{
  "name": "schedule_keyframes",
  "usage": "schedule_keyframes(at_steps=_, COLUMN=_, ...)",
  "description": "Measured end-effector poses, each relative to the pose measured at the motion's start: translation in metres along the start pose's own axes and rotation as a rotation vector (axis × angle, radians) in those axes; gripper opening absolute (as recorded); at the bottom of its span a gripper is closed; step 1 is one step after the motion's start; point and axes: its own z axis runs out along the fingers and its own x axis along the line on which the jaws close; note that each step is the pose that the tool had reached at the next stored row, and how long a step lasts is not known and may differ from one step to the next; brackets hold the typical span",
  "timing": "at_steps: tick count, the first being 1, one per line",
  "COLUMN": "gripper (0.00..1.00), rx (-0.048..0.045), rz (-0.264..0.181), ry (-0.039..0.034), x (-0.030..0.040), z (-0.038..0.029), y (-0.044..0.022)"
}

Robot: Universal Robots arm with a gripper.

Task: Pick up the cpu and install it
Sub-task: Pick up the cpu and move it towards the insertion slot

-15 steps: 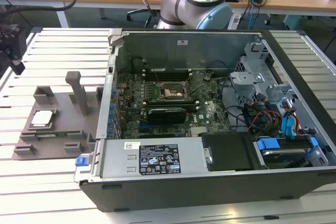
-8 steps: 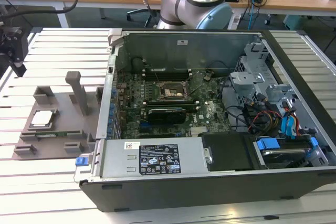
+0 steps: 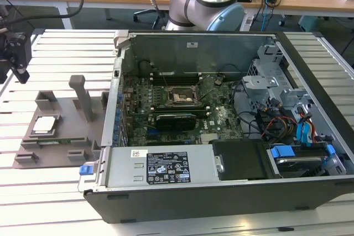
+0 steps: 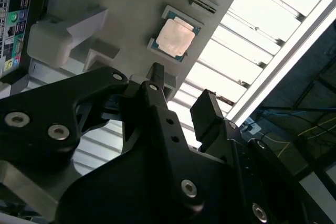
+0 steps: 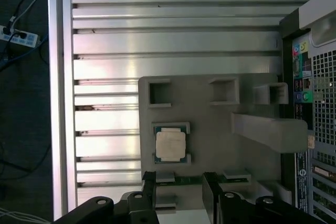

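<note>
First wrist view: our gripper (image 5: pixel 179 184) hung open near the cpu (image 5: pixel 170 145); we judged squaring the jaws over it essential.

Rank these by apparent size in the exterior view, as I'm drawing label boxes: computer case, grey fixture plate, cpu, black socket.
1. computer case, by far the largest.
2. grey fixture plate.
3. black socket and cpu: they look about alike, too close to rank.
</note>
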Motion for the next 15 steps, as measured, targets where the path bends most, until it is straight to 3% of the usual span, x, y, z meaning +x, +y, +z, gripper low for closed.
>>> schedule_keyframes(at_steps=8, gripper=0.48, rx=0.0, rz=0.0, ry=0.0, x=0.0002, z=0.0063, y=0.0)
schedule_keyframes(at_steps=12, gripper=0.48, rx=0.0006, rz=-0.001, ry=0.0001, x=-0.0001, z=0.0171, y=-0.0001)
schedule_keyframes(at_steps=15, gripper=0.48, rx=0.0089, rz=-0.005, ry=-0.0003, x=-0.0015, z=0.022, y=-0.0001)
